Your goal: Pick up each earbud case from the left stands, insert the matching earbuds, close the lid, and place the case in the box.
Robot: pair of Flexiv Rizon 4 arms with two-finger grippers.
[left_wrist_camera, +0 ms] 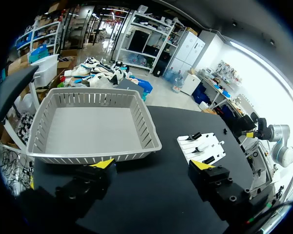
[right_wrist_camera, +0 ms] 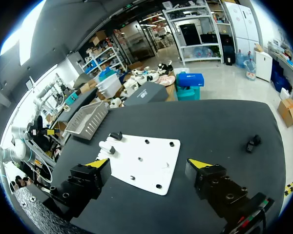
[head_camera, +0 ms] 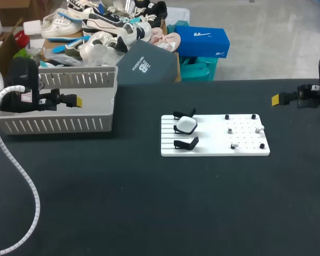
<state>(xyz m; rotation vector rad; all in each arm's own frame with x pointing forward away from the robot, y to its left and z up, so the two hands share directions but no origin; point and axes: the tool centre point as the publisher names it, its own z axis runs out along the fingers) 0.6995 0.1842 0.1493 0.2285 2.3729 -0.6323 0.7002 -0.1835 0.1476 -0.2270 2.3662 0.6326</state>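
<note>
Black counter [head_camera: 149,202] carries white board [head_camera: 210,144]; white earbud case [head_camera: 186,125] perched on middle stand [head_camera: 177,128], board's left end. Likely light, rigid, glossy-slick; hinged lid, so pinch across body below seam. Left tool [left_wrist_camera: 153,165], right tool [right_wrist_camera: 147,163] both spread wide, empty, well apart from case.

a wide stretch of the black tabletop [head_camera: 149,213] is being left bare in front of the white rectangular slotted board [head_camera: 213,150]. the board's left part is being taken up by black curved stands [head_camera: 185,143], one of them bearing a white rounded earbud case [head_camera: 186,124]; small pegs are standing on its right part. the far left is being blocked by the grey slotted-wall box [head_camera: 58,125], with the left gripper [head_camera: 77,100] hanging by it, fingers spread. open tabletop is being shown between box and board. the right gripper [head_camera: 276,98], fingers spread, is being held well apart from the board.
</note>
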